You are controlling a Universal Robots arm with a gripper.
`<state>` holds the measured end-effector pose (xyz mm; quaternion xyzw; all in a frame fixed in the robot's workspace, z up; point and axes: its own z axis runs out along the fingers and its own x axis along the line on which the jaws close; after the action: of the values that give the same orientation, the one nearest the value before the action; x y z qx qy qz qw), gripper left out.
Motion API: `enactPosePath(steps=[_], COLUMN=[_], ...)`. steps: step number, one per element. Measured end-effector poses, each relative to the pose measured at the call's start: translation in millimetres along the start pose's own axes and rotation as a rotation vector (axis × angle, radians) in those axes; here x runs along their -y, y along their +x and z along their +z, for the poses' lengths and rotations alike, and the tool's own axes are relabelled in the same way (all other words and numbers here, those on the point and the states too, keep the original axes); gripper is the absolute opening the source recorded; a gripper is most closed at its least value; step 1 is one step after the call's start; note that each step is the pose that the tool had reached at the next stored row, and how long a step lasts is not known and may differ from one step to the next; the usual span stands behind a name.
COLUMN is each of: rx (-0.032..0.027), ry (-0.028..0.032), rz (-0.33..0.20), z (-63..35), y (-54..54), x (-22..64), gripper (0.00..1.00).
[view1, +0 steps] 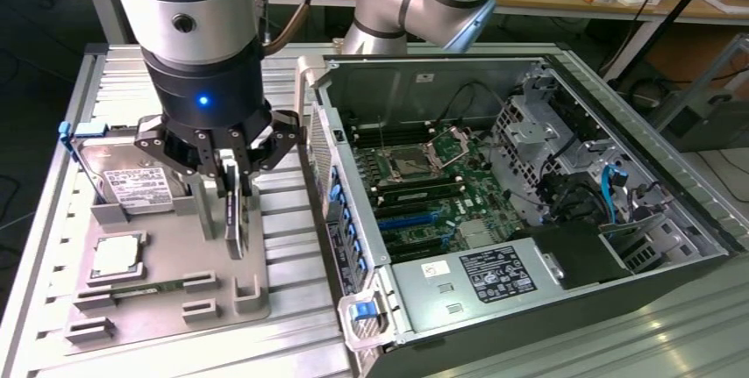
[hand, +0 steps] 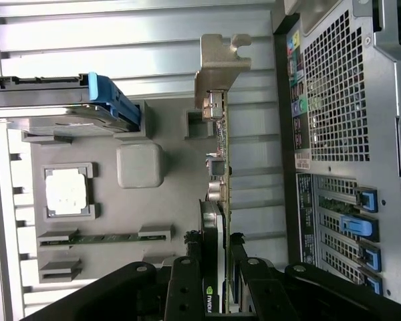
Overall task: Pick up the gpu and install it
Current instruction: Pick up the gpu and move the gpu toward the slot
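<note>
I've got the gripper (view1: 230, 187) part-closed, jaws clamped on the gpu (view1: 235, 220), card upright on edge over the grey fixture tray (view1: 175, 255), just beside the open computer case (view1: 398, 89), hard drive (view1: 135, 181) on the same tray

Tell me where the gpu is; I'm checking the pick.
Exterior view's left: the gpu stands on edge in the gripper at the grey tray, between the hard drive and the open case.
</note>
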<state>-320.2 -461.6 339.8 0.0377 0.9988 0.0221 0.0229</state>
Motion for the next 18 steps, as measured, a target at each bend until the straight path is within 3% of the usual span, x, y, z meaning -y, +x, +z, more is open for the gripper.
enactPosePath(steps=[18], rx=[0.0], ry=[0.0], rz=[0.0], z=[-9.0], y=[-0.4], x=[-0.4], gripper=[0.27])
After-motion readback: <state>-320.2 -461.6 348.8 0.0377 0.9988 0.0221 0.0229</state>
